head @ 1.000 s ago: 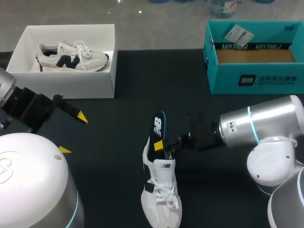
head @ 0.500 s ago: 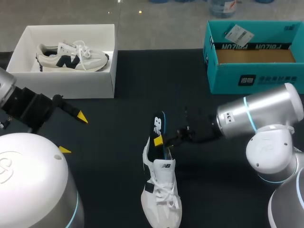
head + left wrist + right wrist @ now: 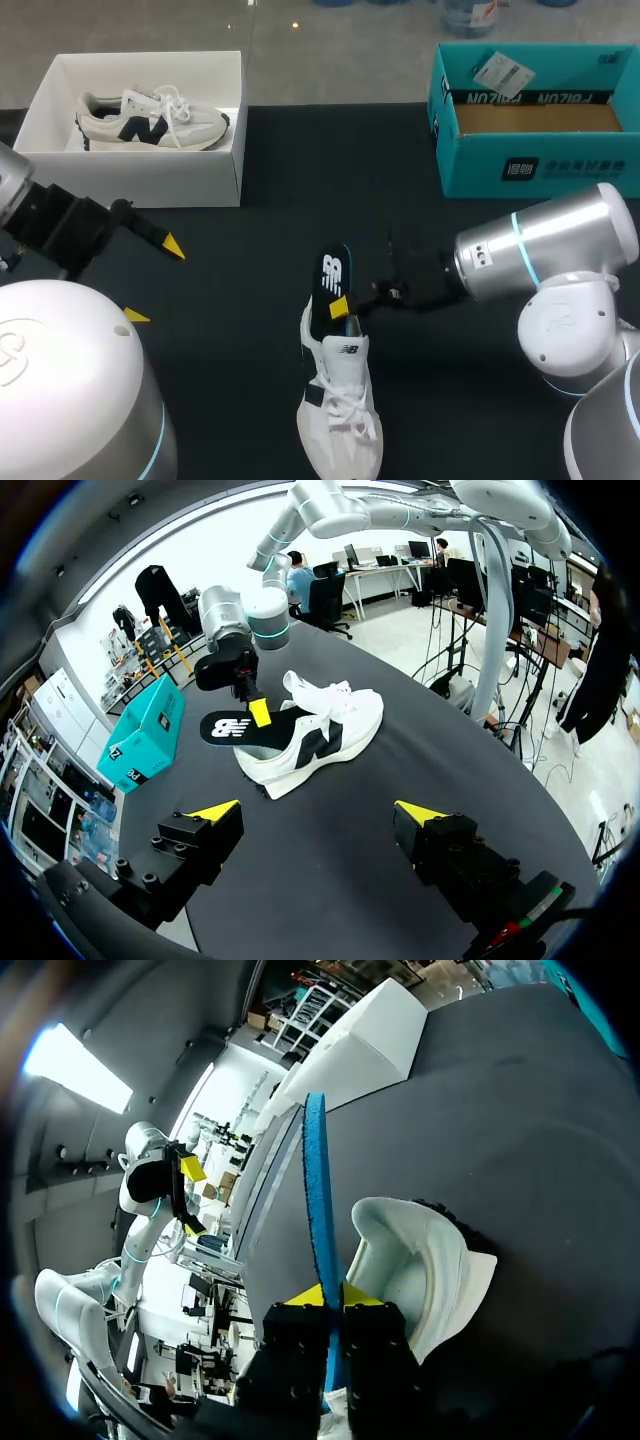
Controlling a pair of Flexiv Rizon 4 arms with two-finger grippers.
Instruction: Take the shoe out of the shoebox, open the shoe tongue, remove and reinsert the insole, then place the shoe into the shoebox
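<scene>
One white box [image 3: 150, 180] and one teal box [image 3: 540, 165] hold the surface's [image 3: 250, 230] far corners. Mid-surface lies open, where the right tool [image 3: 340, 307] pinches the insole [image 3: 330, 275], half out of the shoe [image 3: 342, 410]. The left tool [image 3: 154, 281] gapes wide.

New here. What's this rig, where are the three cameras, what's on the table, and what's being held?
Two robot arms at a black table, each ending in a two-finger gripper with yellow tips. One picture looks down from above; the two round ones come from cameras on each wrist. On the table: a white shoe, a white box with another shoe inside, and a teal box. The right gripper pinches the insole, which sticks out of the white shoe. The left gripper is open and holds nothing.
</scene>
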